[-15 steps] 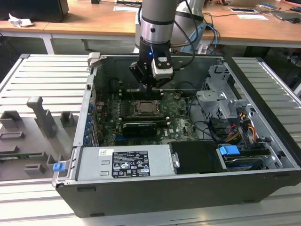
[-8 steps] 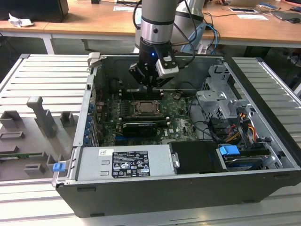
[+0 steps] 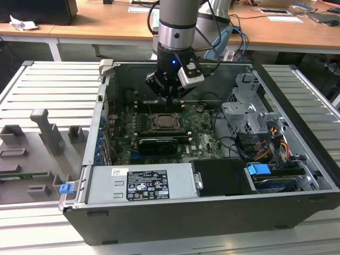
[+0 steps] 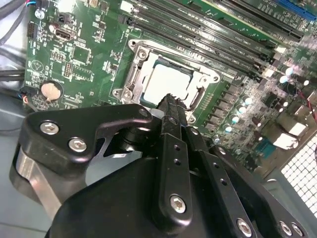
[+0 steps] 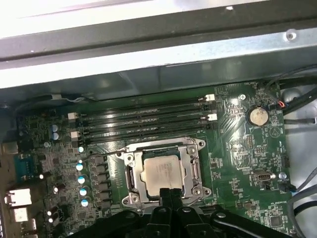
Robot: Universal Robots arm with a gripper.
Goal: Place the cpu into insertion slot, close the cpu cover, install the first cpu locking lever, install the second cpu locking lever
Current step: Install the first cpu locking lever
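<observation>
Hovering over the cpu [image 5: 159, 171], the claw [image 5: 168, 192] is pinched closed.

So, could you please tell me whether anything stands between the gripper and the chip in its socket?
Nothing visible does. The chip lies with its pale face bare inside the window of the metal frame around it. The gripper, fingers shut, sits right at the frame's edge in the first wrist view.
</observation>
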